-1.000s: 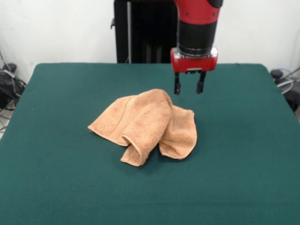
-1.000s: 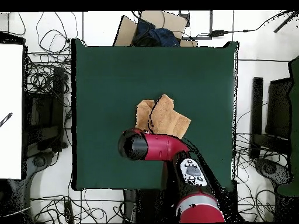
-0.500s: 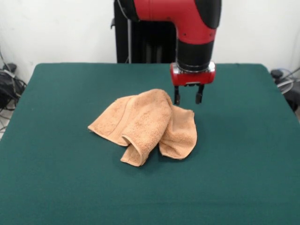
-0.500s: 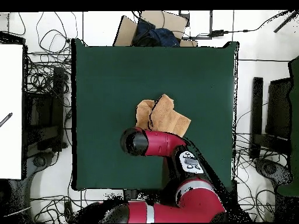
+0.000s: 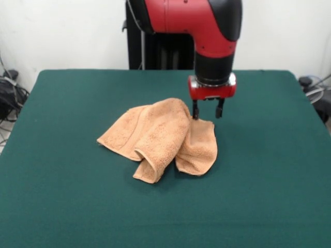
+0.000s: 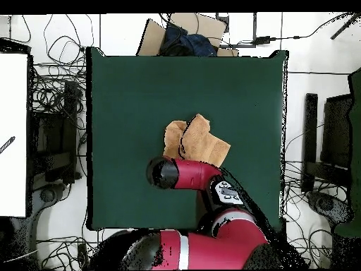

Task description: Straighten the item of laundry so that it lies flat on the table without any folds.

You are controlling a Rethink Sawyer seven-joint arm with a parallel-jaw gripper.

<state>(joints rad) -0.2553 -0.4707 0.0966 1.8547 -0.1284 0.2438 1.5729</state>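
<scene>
Front view: peach-orange hand towel (image 5: 160, 137) crumpled near centre of green table (image 5: 62, 196), folded over itself, rolled lobe pointing to 6 o'clock. Gripper (image 5: 207, 109) at towel's 1 o'clock edge, fingers spread apart, holding nothing; one fingertip at cloth edge, contact unclear.

Overhead view: towel (image 6: 197, 141) bunched near table (image 6: 127, 92) centre. Red arm (image 6: 187, 174) at towel's 6 o'clock hides gripper. No containers on table.

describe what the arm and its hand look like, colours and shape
The arm is a thick rounded tube in glossy red with black sections: a black cap at the elbow and a black cylindrical wrist. Below sits a squat red block with a pale underside, carrying the hand, two short thin black fingers. No loose cables show on it.
</scene>
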